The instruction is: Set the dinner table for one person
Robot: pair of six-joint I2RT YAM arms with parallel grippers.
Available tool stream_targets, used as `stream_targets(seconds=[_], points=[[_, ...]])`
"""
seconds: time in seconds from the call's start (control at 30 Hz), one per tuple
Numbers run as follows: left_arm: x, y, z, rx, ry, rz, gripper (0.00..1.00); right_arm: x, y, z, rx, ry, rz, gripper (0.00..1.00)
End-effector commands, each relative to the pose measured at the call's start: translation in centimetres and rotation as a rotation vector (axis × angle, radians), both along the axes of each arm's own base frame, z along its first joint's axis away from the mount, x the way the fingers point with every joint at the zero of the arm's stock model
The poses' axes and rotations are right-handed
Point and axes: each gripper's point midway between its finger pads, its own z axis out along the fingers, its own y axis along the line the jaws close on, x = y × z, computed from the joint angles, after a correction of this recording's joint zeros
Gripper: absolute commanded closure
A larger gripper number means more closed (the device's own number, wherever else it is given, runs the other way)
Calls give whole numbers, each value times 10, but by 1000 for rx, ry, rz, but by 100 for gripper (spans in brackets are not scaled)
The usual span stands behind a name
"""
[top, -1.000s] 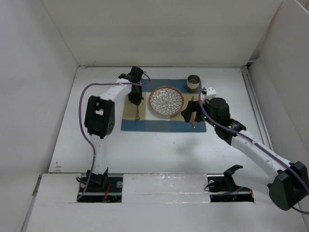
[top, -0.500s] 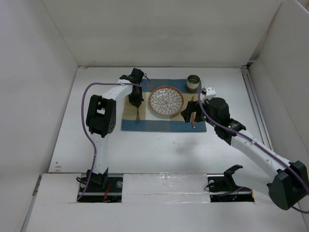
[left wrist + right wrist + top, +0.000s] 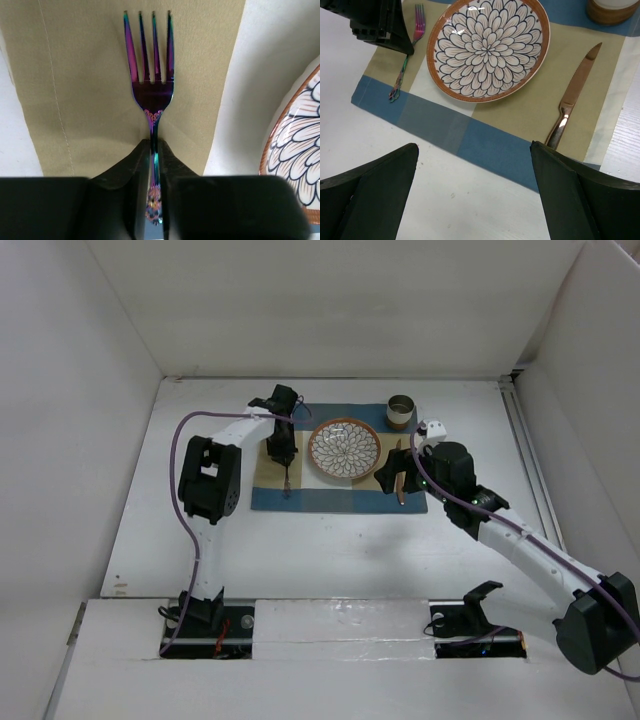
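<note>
The white dinner table (image 3: 330, 550) holds a blue-and-tan checked placemat (image 3: 300, 498). A flower-patterned plate (image 3: 344, 448) sits at the mat's middle. My left gripper (image 3: 284, 454) is shut on the neck of an iridescent fork (image 3: 150, 75). The fork rests on the tan part of the mat, left of the plate (image 3: 300, 150). A copper knife (image 3: 572, 95) lies on the mat, right of the plate (image 3: 487, 47). My right gripper (image 3: 473, 145) is open and empty. It hovers over the mat's near edge, and the knife's handle passes behind its right finger.
A small brown cup (image 3: 402, 410) stands at the mat's far right corner. White panels wall the table on the left, back and right. A rail runs along the right side (image 3: 525, 460).
The left wrist has shifted very slightly toward the near side with the fork. The right arm has not moved.
</note>
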Motion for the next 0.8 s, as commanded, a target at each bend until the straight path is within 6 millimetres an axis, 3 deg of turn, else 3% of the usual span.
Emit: stream_targets(seconds=[0.0,0.1,0.2,0.23,0.4,0.43,0.47,0.57,0.6,0.63,0.67,0.7,0.73,0.77], points=[[-8,-1,2,-11,17,0,89,4,1,13,21,-46,5,0],[-7,-1,6,-17,9,8,71,6,0,10,14,-39,-3,0],[-5,0,15,-18,-13,20,61,6,0,10,14,-39,-3,0],[-6,3,12,0,-10,26,50,5,2,10,17,-38,5,0],[-5,16,49,36,-96,81,23,3,1,18,28,-59,5,0],[-3,19,57,39,-118,99,6,2,0,26,34,-70,5,0],[-4,28,62,80,-136,128,0,1,-3,21,20,-54,-6,0],[-7,46,84,141,-186,183,0,-1,-10,46,33,-83,-39,0],[-8,51,89,159,-196,203,0,-4,-17,44,8,-60,-66,0],[-8,54,106,158,-232,222,0,-6,-23,49,-2,-59,-86,0],[-8,57,115,159,-259,242,0,-8,-29,70,7,-91,-109,0],[-12,64,122,179,-275,269,0,-16,-39,67,-32,-50,-138,0],[-17,69,149,152,-339,315,0,-18,-55,74,-64,-54,-208,0],[-18,78,164,140,-388,360,0,-24,-65,104,-49,-101,-243,0]])
